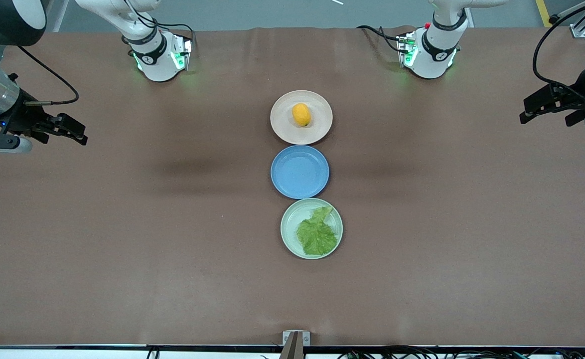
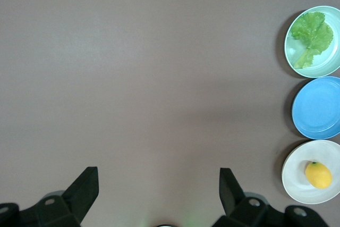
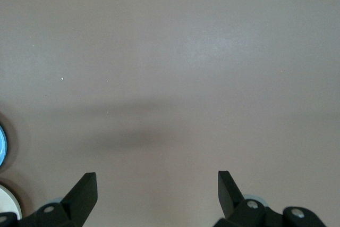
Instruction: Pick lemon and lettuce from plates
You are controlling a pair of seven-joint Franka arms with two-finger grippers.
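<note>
Brown matte cloth is covering the whole table (image 1: 123, 239), and a strip of grey floor is showing past its upper edge in the front view, where the two white arm bases are standing. Faint soft shadows are lying across the cloth on either side of the plates.

Three plates are sitting in a straight column at the table's middle, their rims touching or almost touching. The beige plate (image 1: 282, 127) is lying farthest from the front camera, the blue plate (image 1: 300, 172) is sitting between the other two, and the green plate (image 1: 290, 224) is lying nearest.

The lemon (image 1: 301, 114) is resting on the beige plate, a little toward 12 o'clock of its centre, with its long axis running roughly from 12 to 6 o'clock in the front view. The lettuce (image 1: 316, 233) is lying flat on the green plate, filling the part toward 4 o'clock; its paler stem end is pointing toward 1 o'clock.

The left gripper (image 1: 541, 107) is hanging over bare cloth at the left arm's end of the table, jaws spread wide and holding nothing. The right gripper (image 1: 71, 130) is waiting likewise over bare cloth at the right arm's end, jaws spread and empty.

Both arms are being cut off by the frame edges in the front view. In the right wrist view only slivers of the blue and beige plates are showing at the edge.
</note>
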